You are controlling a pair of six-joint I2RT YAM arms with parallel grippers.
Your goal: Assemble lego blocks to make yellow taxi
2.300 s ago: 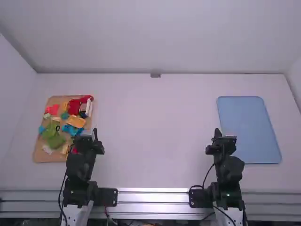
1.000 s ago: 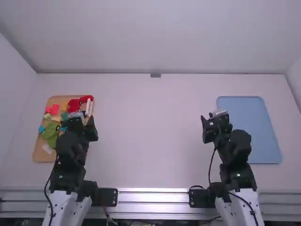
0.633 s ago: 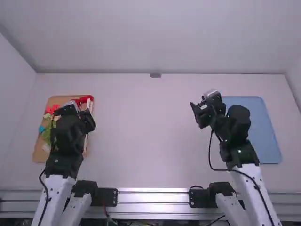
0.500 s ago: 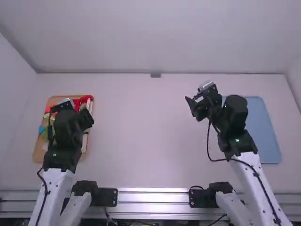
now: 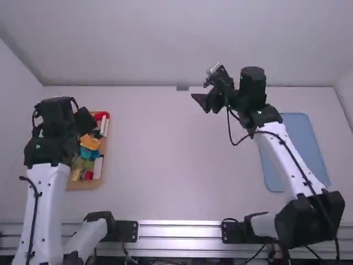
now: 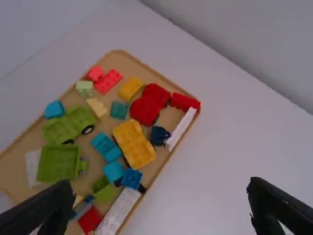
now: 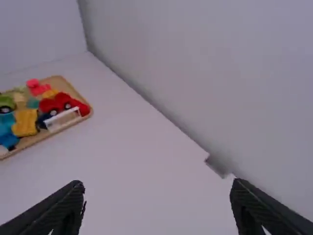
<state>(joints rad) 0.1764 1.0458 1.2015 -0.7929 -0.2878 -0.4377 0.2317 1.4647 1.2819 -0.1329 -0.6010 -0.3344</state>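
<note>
- You see both arms raised and reaching farther from their bases than a moment ago; the left arm (image 5: 44,193) has swung outward, the right arm (image 5: 287,163) up and toward the middle.
- Your left gripper (image 6: 159,184) has its fingers spread wide, with nothing between them, above the wooden tray (image 6: 168,118).
- Your right gripper (image 7: 156,183) is also spread and empty, over the far part of the white table (image 5: 165,165).
- In that tray you have the long yellow piece (image 6: 134,144) and a small yellow block (image 6: 130,88), among red, green and blue pieces.
- The blue mat (image 5: 300,143) lies on your right.
- For the taxi, this looks like set-up: no yellow part is picked, and your likely next move is lowering the left gripper to one.
</note>
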